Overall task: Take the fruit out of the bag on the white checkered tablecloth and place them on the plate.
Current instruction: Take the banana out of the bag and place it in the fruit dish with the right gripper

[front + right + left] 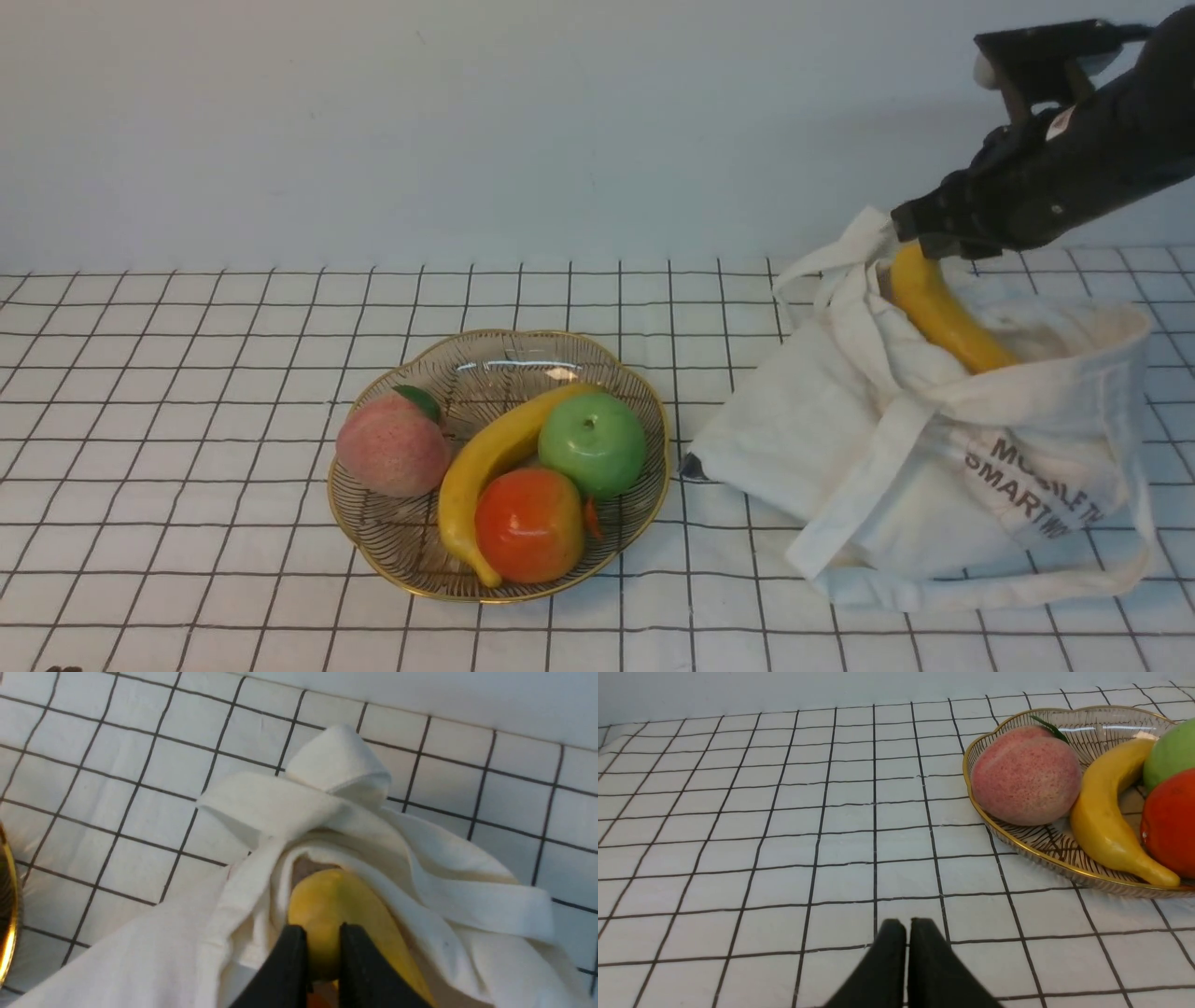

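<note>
Right arm slants down to the bag's mouth, claw clamped on a banana.

The right gripper point(920, 245) pinches the upper end of the smooth orange-yellow banana point(943, 317), whose lower half is sunk in the canvas tote bag point(840, 439). The left gripper point(908, 933) is pressed together, empty, over the checkered tablecloth point(187, 373) near the plate point(523, 332).

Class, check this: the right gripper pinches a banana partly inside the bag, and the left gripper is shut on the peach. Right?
Not quite: the left wrist view shows the left gripper shut on nothing over the tablecloth, apart from the peach. The right gripper does pinch the banana.
</note>
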Available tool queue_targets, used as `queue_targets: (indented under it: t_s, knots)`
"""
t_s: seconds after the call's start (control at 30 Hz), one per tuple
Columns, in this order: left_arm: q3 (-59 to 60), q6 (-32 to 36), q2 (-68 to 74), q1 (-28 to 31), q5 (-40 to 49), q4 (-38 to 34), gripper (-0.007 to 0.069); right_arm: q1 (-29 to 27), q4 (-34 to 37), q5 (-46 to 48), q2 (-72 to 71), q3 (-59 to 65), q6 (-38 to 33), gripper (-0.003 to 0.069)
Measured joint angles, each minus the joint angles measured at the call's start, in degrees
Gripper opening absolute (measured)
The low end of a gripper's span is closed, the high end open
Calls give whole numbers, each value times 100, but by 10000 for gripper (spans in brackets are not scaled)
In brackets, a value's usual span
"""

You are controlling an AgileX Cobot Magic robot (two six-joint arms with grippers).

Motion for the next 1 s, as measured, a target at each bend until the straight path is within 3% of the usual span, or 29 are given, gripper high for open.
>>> queue_targets:
  t_s: [0.3,0.43,0.7,0.77,1.0]
  knots:
    - [0,0,0,0,0,0,-8,0,-151,181,-1152,0,79,62]
    - [0,0,0,0,0,0,-8,0,118,93,-1590,0,-107,62]
    - [0,0,0,0,0,0,-8,347,1999,-206,-1844,-94,-1482,62]
    - [0,0,0,0,0,0,-8,743,2654,-227,-1662,-182,-1981,62]
    - [0,0,0,0,0,0,-8,1806,3795,-376,-718,-544,-2898,62]
